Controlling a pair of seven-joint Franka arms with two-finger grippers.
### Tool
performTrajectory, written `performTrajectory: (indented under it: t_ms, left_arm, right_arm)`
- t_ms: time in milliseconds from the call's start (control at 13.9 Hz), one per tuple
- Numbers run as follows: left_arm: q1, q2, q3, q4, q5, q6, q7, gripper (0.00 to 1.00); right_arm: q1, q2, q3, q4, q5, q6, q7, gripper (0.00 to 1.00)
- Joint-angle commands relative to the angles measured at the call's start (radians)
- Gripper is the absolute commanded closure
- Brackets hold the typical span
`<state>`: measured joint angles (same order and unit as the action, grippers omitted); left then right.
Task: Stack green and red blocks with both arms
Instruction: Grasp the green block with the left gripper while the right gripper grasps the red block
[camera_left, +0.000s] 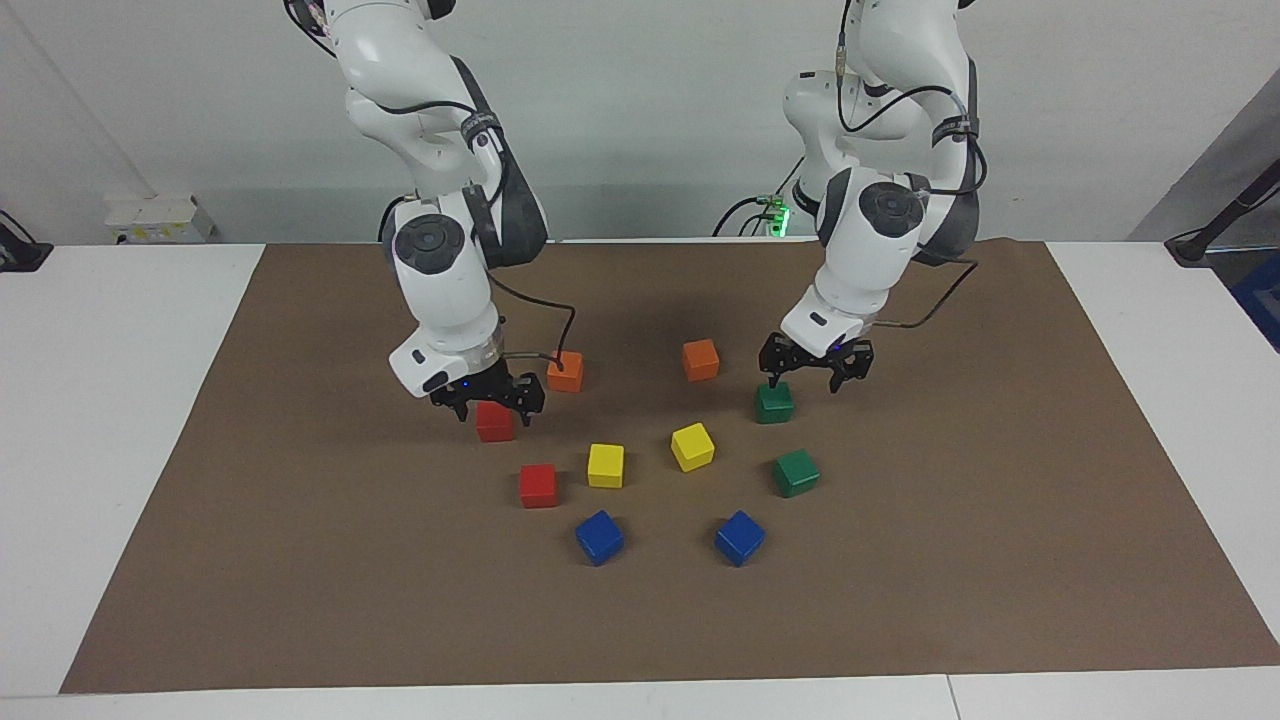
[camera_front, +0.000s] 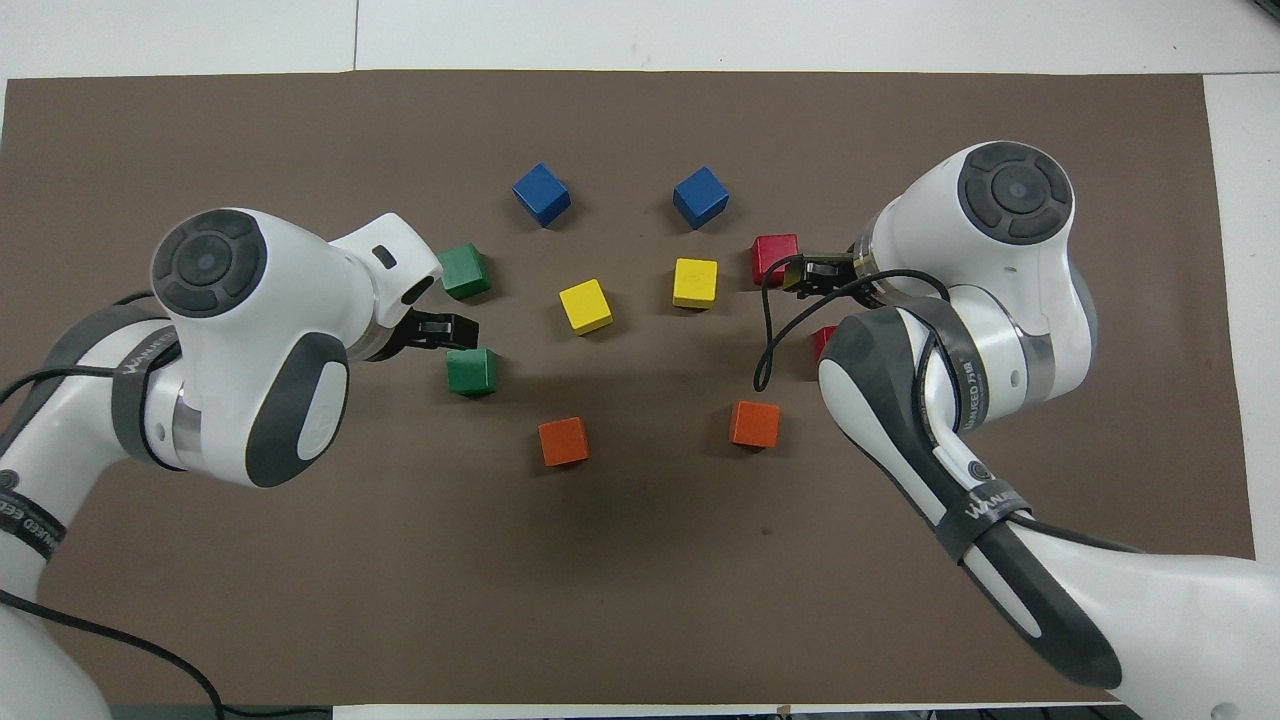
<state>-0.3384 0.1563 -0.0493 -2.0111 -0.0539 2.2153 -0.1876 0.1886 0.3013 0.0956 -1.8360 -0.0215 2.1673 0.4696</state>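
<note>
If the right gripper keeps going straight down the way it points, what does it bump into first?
Most likely the red block farther from the robots. The right gripper hangs open close by it, fingers pointing down, though how exactly it is centred is hard to judge.

White table (camera_left: 120, 400), brown mat (camera_left: 950, 560), grey wall (camera_left: 650, 100).

On the mat (camera_left: 300, 550) we saw a nearest pair (camera_left: 565, 371) by the robots, a farthest pair (camera_left: 599, 537), and a middle pair (camera_left: 605, 465) between them. The right-end blocks (camera_left: 538, 485) and left-end blocks (camera_left: 796, 472) flanked these. The right gripper (camera_left: 492, 408) hung close by the farther right-end one, and the left gripper (camera_left: 812, 380) was close by the nearer left-end one.
</note>
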Motion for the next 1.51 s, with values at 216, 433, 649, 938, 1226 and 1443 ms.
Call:
performTrajectory:
  t_ms: [216,433,649,938,1226,1443]
  left_arm:
    - [-0.051,0.084,0.02,-0.018,-0.012,0.075,-0.01,0.0]
    - [-0.054,0.092,0.022,-0.02,-0.007,0.075,-0.006,0.0]
    - [-0.05,0.092,0.022,-0.043,-0.007,0.087,-0.009,0.0]
    - [-0.051,0.091,0.02,-0.081,-0.007,0.136,-0.036,0.0]
    - [-0.053,0.091,0.02,-0.09,-0.007,0.144,-0.076,0.61]
    - [-0.047,0.091,0.02,-0.086,-0.007,0.141,-0.09,1.0]
  right_arm:
    - [-0.012,0.05,0.01,-0.017,-0.008,0.069,0.035,0.0]
    - [-0.012,0.059,0.01,-0.037,-0.008,0.104,0.027,0.0]
    - [-0.02,0.059,0.007,-0.086,-0.008,0.173,-0.014,0.0]
    - [-0.052,0.045,0.007,-0.086,-0.009,0.132,-0.06,0.0]
    - [-0.055,0.022,0.009,-0.089,-0.009,0.089,-0.077,0.0]
    - [-0.043,0.012,0.01,-0.091,-0.009,0.077,-0.078,0.0]
